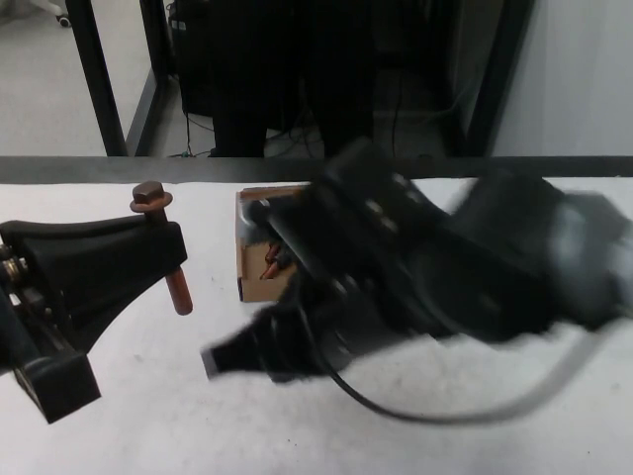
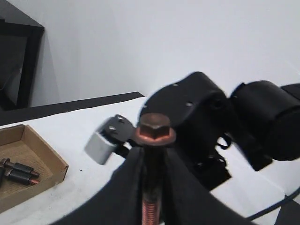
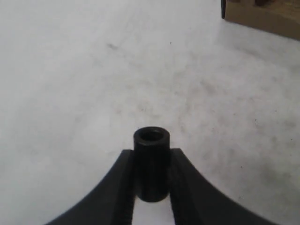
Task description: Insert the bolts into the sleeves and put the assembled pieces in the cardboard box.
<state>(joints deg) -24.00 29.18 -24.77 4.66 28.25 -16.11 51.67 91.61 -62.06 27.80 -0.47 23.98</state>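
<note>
Now we clamp the copper-coloured flanged hex bolt [image 2: 153,133] head up by its shank in our left gripper [image 2: 151,153]. Our right gripper [image 3: 151,154] pinches the short black cylindrical sleeve [image 3: 151,166] above the white bench [image 3: 84,79], not far from the brown cardboard box [image 2: 44,150] containing assembled pieces [image 2: 18,171].

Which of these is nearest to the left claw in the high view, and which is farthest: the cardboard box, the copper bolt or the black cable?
1. Copper bolt: gripped in the left claw itself.
2. Cardboard box: next over, to the claw's right.
3. Black cable: farthest, trailing low and well off to the right.
</note>
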